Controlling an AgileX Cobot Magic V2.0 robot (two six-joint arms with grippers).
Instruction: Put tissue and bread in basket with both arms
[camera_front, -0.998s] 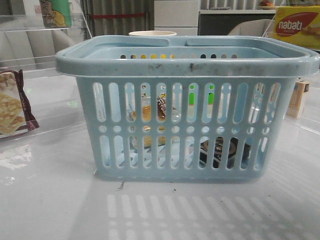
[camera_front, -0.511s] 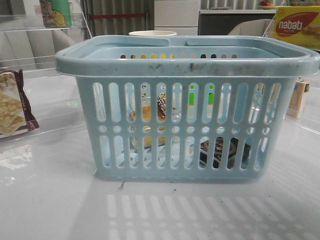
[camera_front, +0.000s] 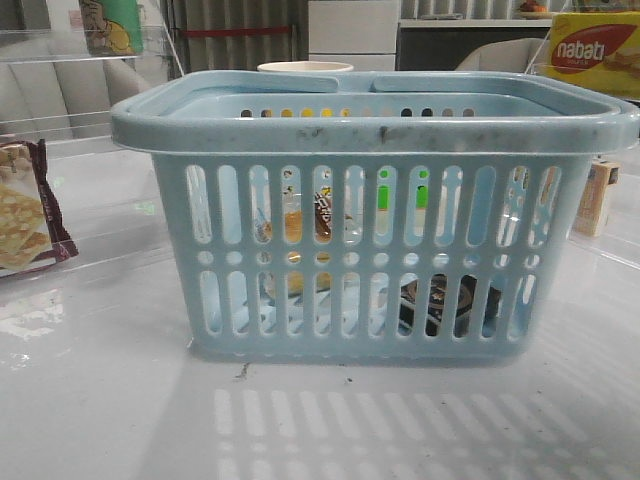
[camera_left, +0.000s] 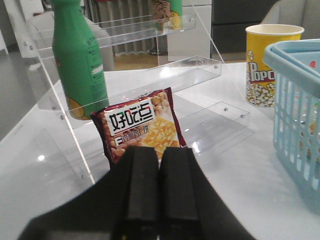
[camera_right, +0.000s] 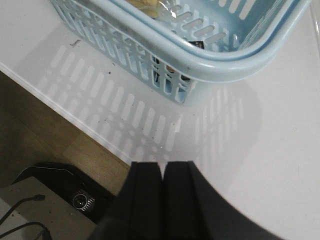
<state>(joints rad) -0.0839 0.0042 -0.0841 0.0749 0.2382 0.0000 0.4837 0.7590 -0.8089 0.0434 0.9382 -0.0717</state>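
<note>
The light blue basket (camera_front: 375, 130) stands in the middle of the white table. Through its slots I see the black tissue pack (camera_front: 437, 305) lying low on the right side of its floor, and the golden-brown wrapped bread (camera_front: 293, 222) on the left side. The basket's rim also shows in the left wrist view (camera_left: 290, 55) and the right wrist view (camera_right: 210, 65). My left gripper (camera_left: 159, 152) is shut and empty, near the crackers packet. My right gripper (camera_right: 163, 167) is shut and empty, over the table's front edge beside the basket.
A maroon-edged crackers packet (camera_left: 140, 127) leans by a clear acrylic shelf (camera_left: 150, 82) holding a green bottle (camera_left: 79, 60). A yellow popcorn cup (camera_left: 265, 62) stands behind the basket. A yellow Nabati box (camera_front: 595, 52) is far right. The table's front edge (camera_right: 65, 110) drops to the floor.
</note>
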